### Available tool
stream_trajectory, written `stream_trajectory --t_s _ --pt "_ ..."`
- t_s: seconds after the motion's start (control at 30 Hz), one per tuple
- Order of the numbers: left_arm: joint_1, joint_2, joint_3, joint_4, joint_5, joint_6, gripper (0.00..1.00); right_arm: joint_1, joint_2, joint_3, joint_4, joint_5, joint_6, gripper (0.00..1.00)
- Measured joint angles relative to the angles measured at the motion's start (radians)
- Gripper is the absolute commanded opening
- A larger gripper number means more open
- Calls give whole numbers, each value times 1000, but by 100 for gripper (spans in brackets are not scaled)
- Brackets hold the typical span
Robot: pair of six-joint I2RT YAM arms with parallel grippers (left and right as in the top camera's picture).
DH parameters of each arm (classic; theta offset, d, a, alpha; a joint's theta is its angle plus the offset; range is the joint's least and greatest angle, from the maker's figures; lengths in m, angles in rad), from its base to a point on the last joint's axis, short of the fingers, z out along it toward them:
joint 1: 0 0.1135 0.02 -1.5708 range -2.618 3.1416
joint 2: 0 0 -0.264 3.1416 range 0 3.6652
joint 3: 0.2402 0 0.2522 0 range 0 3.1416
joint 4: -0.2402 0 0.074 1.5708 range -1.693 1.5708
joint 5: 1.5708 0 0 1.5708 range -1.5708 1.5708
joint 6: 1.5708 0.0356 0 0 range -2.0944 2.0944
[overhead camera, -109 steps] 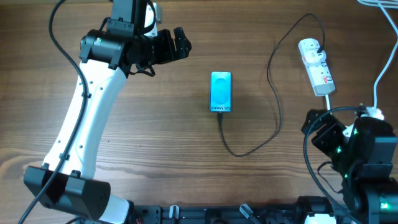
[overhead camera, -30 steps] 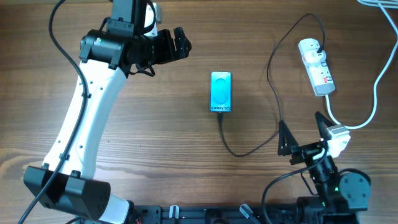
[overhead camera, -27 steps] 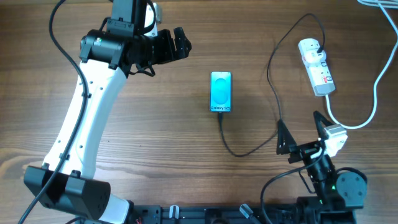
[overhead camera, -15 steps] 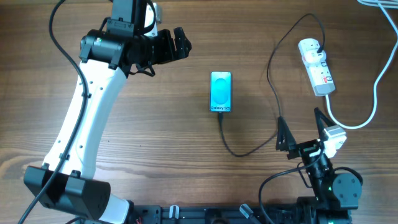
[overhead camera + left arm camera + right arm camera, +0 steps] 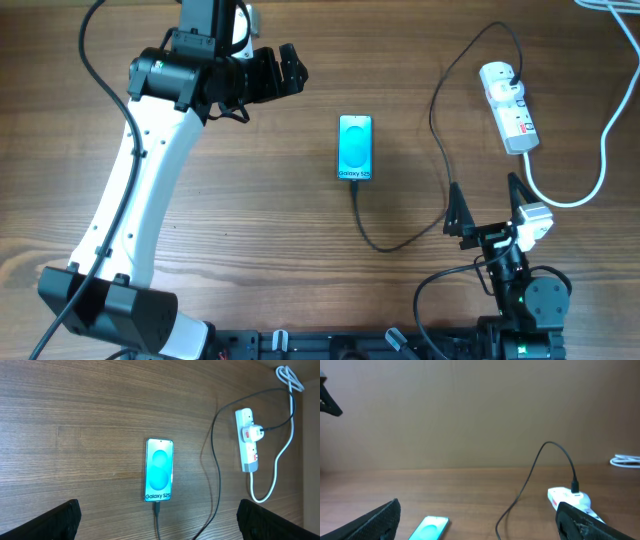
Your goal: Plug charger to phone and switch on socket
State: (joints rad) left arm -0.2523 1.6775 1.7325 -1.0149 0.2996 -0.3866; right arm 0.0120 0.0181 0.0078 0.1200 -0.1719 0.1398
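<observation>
The phone [image 5: 355, 148] lies flat mid-table with its cyan screen up, also seen as phone [image 5: 159, 470] and phone [image 5: 430, 527]. The black charger cable [image 5: 443, 190] runs from the phone's near end, where its connector tip [image 5: 156, 508] meets the phone, in a loop up to a white plug on the socket [image 5: 508, 108]. The socket [image 5: 247, 440] lies at the far right. My left gripper [image 5: 285, 70] hangs open high at the far left, nothing in it. My right gripper [image 5: 488, 215] stands open near the front right, empty, short of the socket [image 5: 570, 500].
A thick white cord [image 5: 590, 180] curves from the socket's near end off the right edge. The same white cord's coil [image 5: 625, 461] lies at the far right. The left arm's white link [image 5: 130, 200] spans the left side of the wooden table [image 5: 250, 230].
The right arm has swung from the right edge in to the front of the table, its open gripper now drifting slightly left and away from me. The left arm has not moved.
</observation>
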Motion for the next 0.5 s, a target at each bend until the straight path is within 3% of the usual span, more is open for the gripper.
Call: stream_trajectory --t_s 0.13,0.5 --pt "0 0 0 0 0 0 100 0 -3 -2 -114 28 0 100" --pt "0 0 0 0 0 0 100 0 -3 -2 -120 56 -164 100"
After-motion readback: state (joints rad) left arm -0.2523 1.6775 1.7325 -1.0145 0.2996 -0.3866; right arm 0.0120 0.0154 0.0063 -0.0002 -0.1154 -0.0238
